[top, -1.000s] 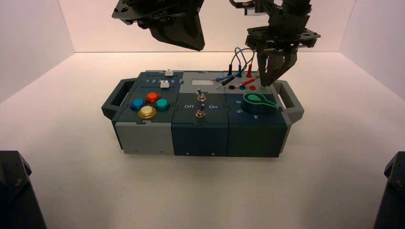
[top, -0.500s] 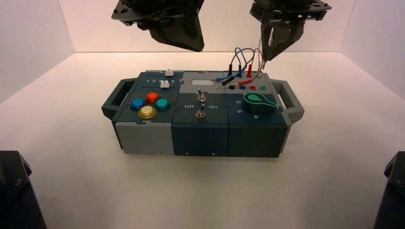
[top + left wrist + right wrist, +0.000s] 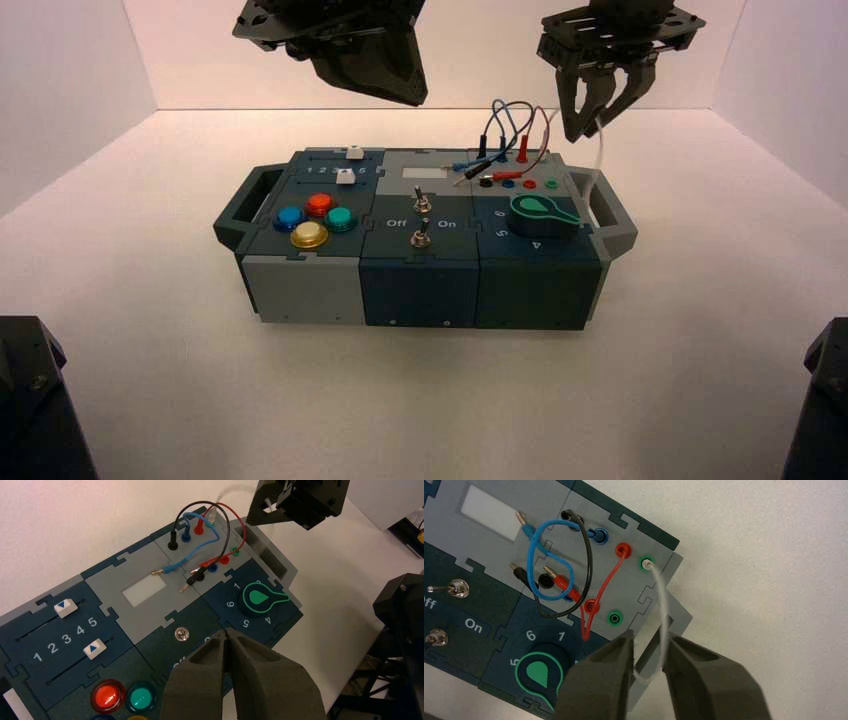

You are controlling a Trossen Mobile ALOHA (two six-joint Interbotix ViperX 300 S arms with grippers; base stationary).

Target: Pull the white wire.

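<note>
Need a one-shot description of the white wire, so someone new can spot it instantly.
Start at the box's grey jack panel, at its right rear behind the green knob. The white wire has one end in the rear green-ringed jack; the rest drops between the open fingers of the right gripper. Its red, blue and black neighbours loop over the panel.

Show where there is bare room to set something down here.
Bare floor in front of the box, and beside both handles. Crowded: the wire corner, where the right hand has the white wire; left hand hangs above.
</note>
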